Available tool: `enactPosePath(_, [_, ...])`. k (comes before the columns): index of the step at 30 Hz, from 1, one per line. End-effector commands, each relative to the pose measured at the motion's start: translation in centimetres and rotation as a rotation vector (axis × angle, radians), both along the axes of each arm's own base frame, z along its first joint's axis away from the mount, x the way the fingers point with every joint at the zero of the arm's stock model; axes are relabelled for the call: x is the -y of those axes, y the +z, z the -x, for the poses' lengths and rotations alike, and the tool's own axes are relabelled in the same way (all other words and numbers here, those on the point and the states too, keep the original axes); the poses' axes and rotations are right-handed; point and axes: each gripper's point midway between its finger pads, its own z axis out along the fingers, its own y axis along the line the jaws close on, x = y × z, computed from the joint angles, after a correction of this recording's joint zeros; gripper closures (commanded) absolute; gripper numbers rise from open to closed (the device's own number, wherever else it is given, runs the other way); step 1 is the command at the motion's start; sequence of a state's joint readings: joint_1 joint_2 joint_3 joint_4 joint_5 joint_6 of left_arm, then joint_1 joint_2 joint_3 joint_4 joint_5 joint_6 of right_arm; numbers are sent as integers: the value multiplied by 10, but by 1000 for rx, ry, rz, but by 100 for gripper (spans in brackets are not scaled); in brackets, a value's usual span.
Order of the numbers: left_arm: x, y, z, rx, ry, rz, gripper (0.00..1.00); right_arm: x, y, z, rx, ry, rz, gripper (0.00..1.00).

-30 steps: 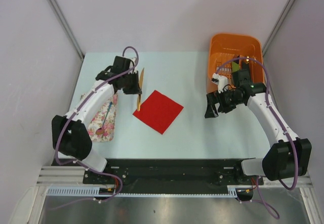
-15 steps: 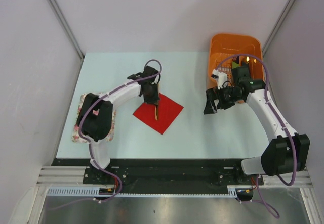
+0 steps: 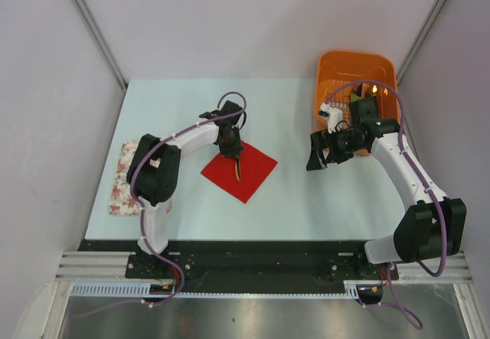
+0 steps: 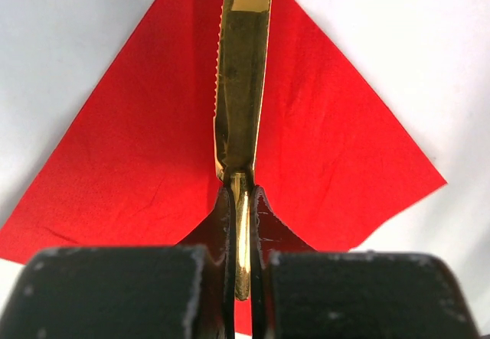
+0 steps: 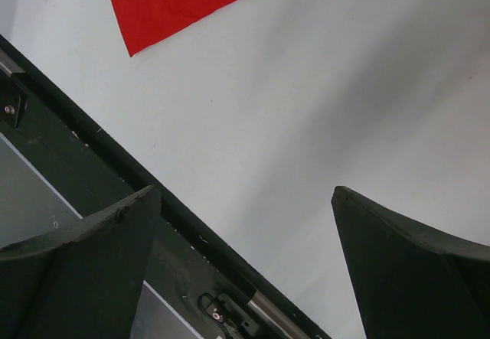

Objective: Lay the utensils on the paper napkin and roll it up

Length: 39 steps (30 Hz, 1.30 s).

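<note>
Gaping right end effector (image 3: 315, 160) flanks basket (image 3: 357, 56); left end effector (image 4: 242, 201) clamps knife (image 4: 241, 71) over napkin (image 4: 130, 163).

Table (image 3: 291, 201) centre: napkin (image 3: 259, 172), knife (image 3: 236, 169) over it; cloth (image 3: 121, 182) left; basket (image 3: 356, 56) back right.

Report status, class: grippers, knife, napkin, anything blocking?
Left gripper shut on knife, over napkin. Right gripper open, empty, near basket. Nothing blocking.
</note>
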<state>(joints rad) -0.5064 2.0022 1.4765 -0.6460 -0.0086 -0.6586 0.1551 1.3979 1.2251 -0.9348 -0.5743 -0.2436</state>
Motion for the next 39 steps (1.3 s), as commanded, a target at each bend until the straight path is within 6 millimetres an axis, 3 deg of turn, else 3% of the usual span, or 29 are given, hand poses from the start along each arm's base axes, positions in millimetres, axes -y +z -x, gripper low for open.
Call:
enactPosePath(1, [8, 13, -18, 46, 30, 18, 100, -5, 10, -5, 40, 8, -27, 0])
enactPosePath(17, [5, -12, -21, 3, 25, -24, 100, -5, 9, 0, 42, 15, -34, 0])
enactPosePath(20, [3, -15, -21, -3, 31, -30, 94, -5, 9, 1, 40, 15, -35, 0])
enactPosePath(23, [2, -18, -18, -13, 30, -33, 82, -4, 9, 1, 44, 13, -34, 0])
enactPosePath(24, [2, -18, -18, -14, 30, -35, 72, -4, 9, 1, 44, 13, -34, 0])
enactPosePath(28, [-1, -11, -21, -1, 35, -40, 62, -5, 10, 1, 45, 15, -38, 0])
enactPosePath(33, [-2, 17, -32, 65, 32, -40, 59, -6, 13, 0, 50, 16, -41, 0])
enactPosePath(36, [-1, 61, -42, 170, -5, -30, 56, -6, 19, -2, 68, 19, -45, 0])
enactPosePath(37, [-4, 88, -43, 228, -10, -18, 49, -5, 21, -2, 74, 15, -45, 0])
enactPosePath(39, [-13, 113, -42, 296, -53, -41, 37, -6, 26, -3, 84, 19, -50, 0])
